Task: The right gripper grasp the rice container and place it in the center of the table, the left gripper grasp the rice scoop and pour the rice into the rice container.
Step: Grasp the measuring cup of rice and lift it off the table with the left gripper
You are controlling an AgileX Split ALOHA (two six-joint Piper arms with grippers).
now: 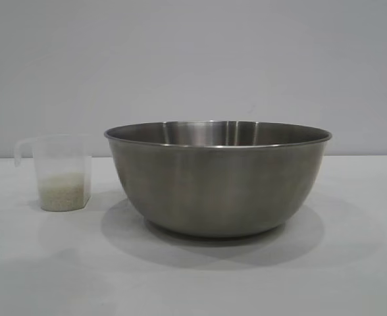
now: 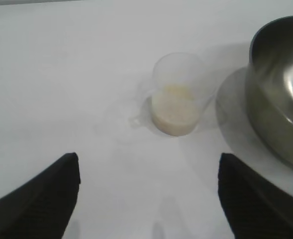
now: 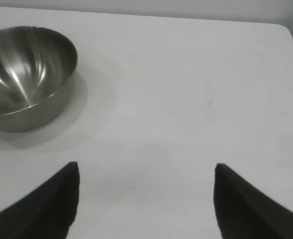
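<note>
Bowl set mid-desk; rice not yet scooped or poured.

Landmark: large round stainless-steel mixing bowl point(image 1: 218, 178), standing near the middle of the plain white desk point(image 1: 351, 263), empty inside. Nearest it, just beside, stands the small clear plastic measuring cup point(image 1: 60, 172) with off-white rice point(image 1: 63, 191) low inside, untouched. Black left pincer point(image 2: 149, 199) short of the cup, fingers wide, holding nothing. Farther from the bowl, black right pincer point(image 3: 146, 199) likewise wide and empty.

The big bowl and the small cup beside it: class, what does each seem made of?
Rice container: apparently stainless steel, brushed grey with soft reflections and a rolled rim. Rice scoop: probably translucent plastic, since the rice shows through its cloudy wall.
</note>
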